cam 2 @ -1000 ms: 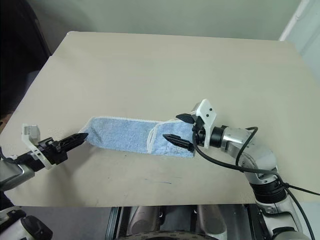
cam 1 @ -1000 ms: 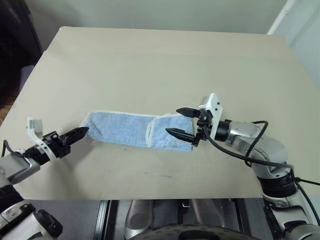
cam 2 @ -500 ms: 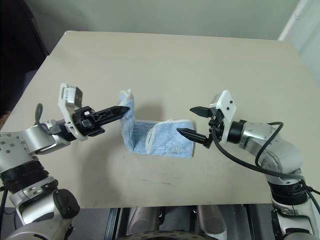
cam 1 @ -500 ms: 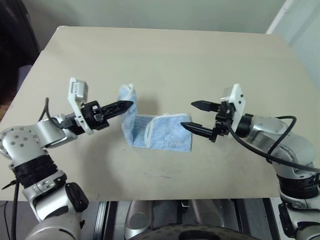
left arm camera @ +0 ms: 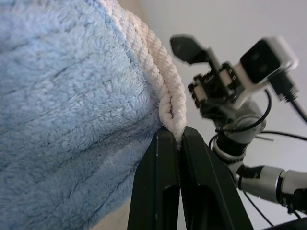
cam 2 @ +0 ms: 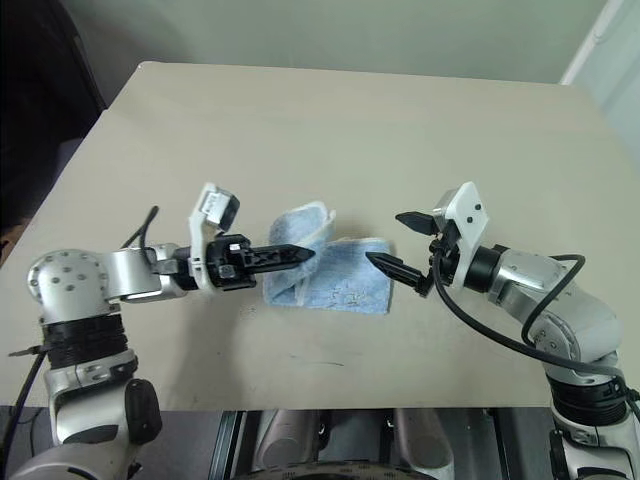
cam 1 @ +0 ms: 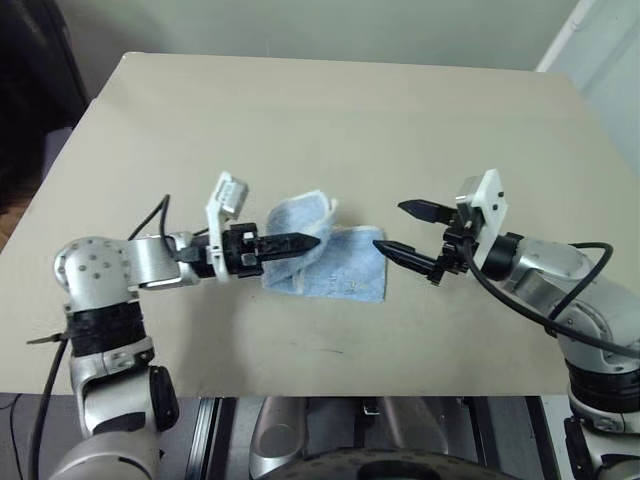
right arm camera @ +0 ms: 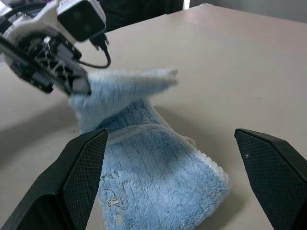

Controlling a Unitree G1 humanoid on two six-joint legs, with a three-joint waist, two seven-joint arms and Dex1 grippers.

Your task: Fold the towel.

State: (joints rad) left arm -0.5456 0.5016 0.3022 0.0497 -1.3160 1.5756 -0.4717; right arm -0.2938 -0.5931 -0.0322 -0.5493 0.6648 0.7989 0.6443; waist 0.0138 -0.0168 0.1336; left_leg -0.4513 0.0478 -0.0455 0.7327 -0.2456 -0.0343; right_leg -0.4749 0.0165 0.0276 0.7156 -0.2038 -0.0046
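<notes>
The 2 black fingers of the left gripper are pressed together on the white stitched edge of the towel. In the left wrist view the thick white edge sits right in the pinch where the 2 fingers meet, and the fuzzy blue cloth fills the space beside them. This gripper lies almost flat and points to the right.

The end of the towel that it holds is lifted off the table and curls over toward the right, above the rest of the cloth. The rest of the towel lies flat on the table near the middle, a bit toward the near edge. This flat part already has 1 layer lying over another, and a white edge line runs across it.

The right gripper has its 2 fingers wide apart and holds nothing. It points left toward the towel. Its nearer fingertip is up in the air, well higher than the right end of the flat part, and does not touch it. The farther fingertip is up in the air, away from the cloth. In the right wrist view the towel lies between the 2 spread fingers, a little way past them, with the left gripper gripping its raised end farther off.

The table is plain and tan.
</notes>
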